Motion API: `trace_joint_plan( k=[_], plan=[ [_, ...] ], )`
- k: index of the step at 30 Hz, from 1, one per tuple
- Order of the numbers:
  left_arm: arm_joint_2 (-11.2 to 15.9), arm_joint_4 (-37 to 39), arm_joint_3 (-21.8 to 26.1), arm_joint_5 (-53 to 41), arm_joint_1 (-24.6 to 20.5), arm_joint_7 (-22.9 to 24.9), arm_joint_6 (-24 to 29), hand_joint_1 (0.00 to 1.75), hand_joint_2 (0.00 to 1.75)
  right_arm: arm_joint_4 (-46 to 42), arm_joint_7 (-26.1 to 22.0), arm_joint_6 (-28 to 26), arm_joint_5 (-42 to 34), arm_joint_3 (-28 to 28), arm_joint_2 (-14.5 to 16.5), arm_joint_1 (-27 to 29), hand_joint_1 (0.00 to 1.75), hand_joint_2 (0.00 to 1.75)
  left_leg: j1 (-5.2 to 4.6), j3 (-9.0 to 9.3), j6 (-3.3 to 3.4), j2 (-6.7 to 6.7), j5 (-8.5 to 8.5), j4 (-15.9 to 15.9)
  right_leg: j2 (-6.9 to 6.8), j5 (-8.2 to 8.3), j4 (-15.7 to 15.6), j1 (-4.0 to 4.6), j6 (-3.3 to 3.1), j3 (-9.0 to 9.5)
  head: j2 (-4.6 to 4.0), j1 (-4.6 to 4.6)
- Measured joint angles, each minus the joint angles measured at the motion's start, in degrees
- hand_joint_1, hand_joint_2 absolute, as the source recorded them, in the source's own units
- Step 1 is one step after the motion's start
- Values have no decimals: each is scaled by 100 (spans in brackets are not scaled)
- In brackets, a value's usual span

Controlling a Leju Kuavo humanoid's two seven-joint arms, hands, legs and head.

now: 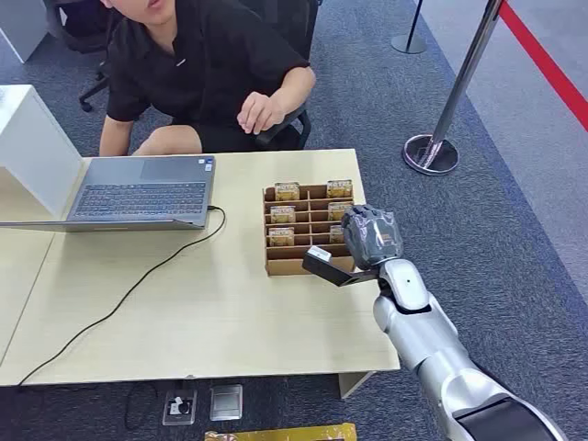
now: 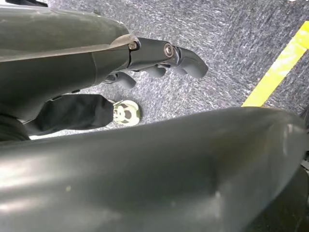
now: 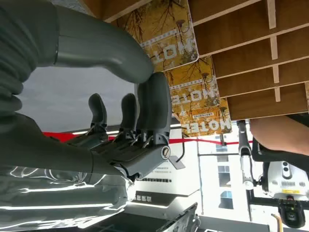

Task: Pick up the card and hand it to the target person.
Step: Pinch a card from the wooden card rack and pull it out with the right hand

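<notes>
Several yellow cards printed "MOTEL" (image 1: 282, 214) stand in the slots of a wooden rack (image 1: 277, 266) on the pale table (image 1: 208, 322). My right hand (image 1: 371, 237) hovers over the rack's front right corner, the wrist camera's mount stretched left across the front wall. In the right wrist view the thumb (image 3: 109, 46) and the curled fingers (image 3: 153, 106) sit just in front of the cards (image 3: 191, 87), thumb and index finger all but touching, with nothing between them. A person in a black shirt (image 1: 208, 55) sits behind the table, one hand (image 1: 258, 112) raised near its far edge. My left hand (image 2: 164, 55) hangs beside my body, holding nothing.
An open laptop (image 1: 142, 191) lies on the table's left, its black cable (image 1: 139, 285) trailing to the front edge. A white box (image 1: 31, 147) stands far left. A stanchion base (image 1: 431, 153) rests on the carpet at right. Yellow tape (image 2: 280, 67) marks the floor.
</notes>
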Motion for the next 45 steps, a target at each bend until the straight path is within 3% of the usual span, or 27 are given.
trace_joint_plan(
  k=[10, 25, 40, 45],
  plan=[
    [0, 0, 0, -1, -6, 0, 0, 0, 0, -18, -15, 10, 1, -21, 16, 61, 78, 175, 0, -1, 0, 0, 0, 0, 0, 0, 0, 0, 0, 0, -1, 2],
    [0, 8, 0, -17, -17, 7, 4, 0, 0, -28, -60, 28, 34, -88, 38, 75, 83, 175, 0, -1, 0, 0, 0, 0, 0, 0, 0, 0, 0, 0, -1, 1],
    [-4, 13, 7, -17, -13, 7, 21, 0, 0, 173, -87, 121, 223, -69, 119, -38, 55, 175, 0, 0, 0, 0, 0, 0, 0, 0, 0, 0, 0, 2, -1, 3],
    [-6, 13, 15, -17, -8, 5, 49, 0, 0, 320, -72, 91, 229, -61, 158, -136, 58, 175, 0, 4, 0, 1, 0, 0, 0, 0, 0, 0, 0, 5, -2, 1]
  ],
)
